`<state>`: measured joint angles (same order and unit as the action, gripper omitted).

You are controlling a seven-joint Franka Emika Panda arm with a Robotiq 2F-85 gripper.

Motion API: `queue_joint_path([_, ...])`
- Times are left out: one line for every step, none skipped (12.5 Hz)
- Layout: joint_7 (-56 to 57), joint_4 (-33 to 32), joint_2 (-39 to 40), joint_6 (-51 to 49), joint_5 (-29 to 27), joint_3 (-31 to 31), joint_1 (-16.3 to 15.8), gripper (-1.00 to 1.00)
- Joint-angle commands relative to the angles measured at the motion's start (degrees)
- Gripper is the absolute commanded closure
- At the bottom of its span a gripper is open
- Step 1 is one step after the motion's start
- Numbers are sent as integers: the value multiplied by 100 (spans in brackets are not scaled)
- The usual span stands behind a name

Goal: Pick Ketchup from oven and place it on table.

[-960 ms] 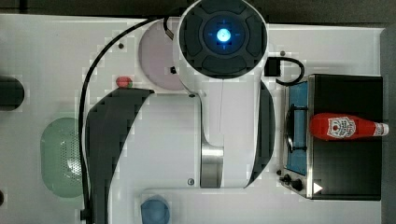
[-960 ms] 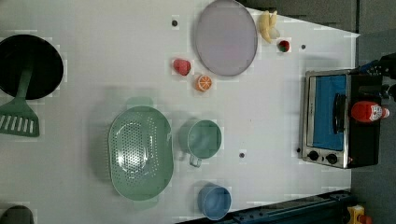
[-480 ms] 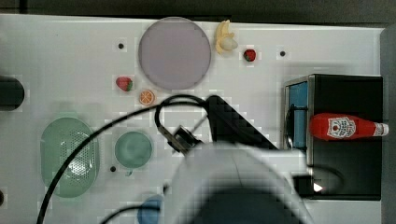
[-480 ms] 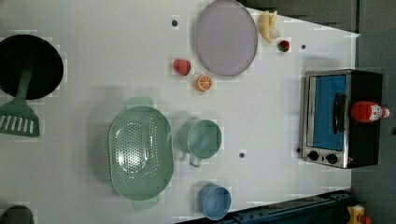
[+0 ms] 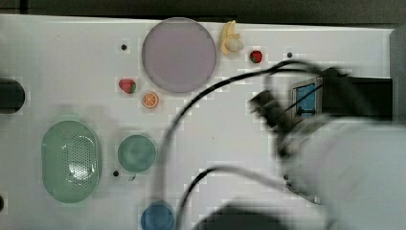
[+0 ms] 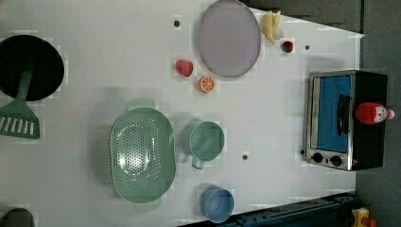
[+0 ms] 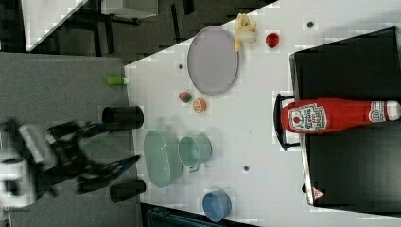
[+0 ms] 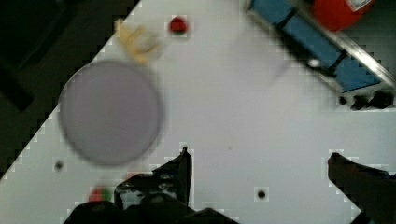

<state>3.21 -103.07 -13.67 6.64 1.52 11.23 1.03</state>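
Pincer (image 8: pixel 257 161) of mine hung wide open over bare worktop (image 8: pixel 243 121) in the wrist view, its two dark fingers (image 8: pixel 180 170) well apart and gripping nothing. From there the ketchup (image 8: pixel 338 11) showed as a red shape on top of the oven (image 8: pixel 327 56). It lay on its side on the oven's black roof, not inside: in the right view the ketchup (image 7: pixel 331 116) stretched across the oven (image 7: pixel 350 156) with its white cap toward the right view's right and its label near the door handle. In the left view the ketchup (image 6: pixel 373 113) rested above the blue glass door of the oven (image 6: pixel 345 120). Out on the worktop (image 6: pixel 118 61) stood a pale purple plate (image 6: pixel 229 38), a banana (image 6: pixel 272 26), a strawberry (image 6: pixel 184 67), an orange half (image 6: pixel 206 84), a green mug (image 6: pixel 205 140), a green colander (image 6: pixel 142 156) and a blue bowl (image 6: pixel 217 203). My arm (image 5: pixel 344 172) blurred across the top view's right, over the oven (image 5: pixel 335 98).
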Motion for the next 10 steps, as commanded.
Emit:
queue_joint_path([206,-231,607,496,26,682,405,-100])
queue_joint_path([206,-229,797,756,25,901,423,-100])
queue_joint_path([206,-230,984,1018,25,1103,427,-100])
queue_joint_path([206,-229,1176,1271,25,1289,430,-100])
queue_joint_path([206,-229,1377,1512,22,1452,431,-100])
queue_joint_path([206,-230,1581,1742,17,1596,435,-100])
queue_joint_path([205,-229,1781,1940,-6,1729,440,-100])
queue_joint_path([205,-229,1979,2151,-58,1853,454,-100])
queue_joint_path([205,-230,2165,2379,-192,1956,475,-100])
queue_joint_path([206,-230,2342,2584,-382,2033,499,-100])
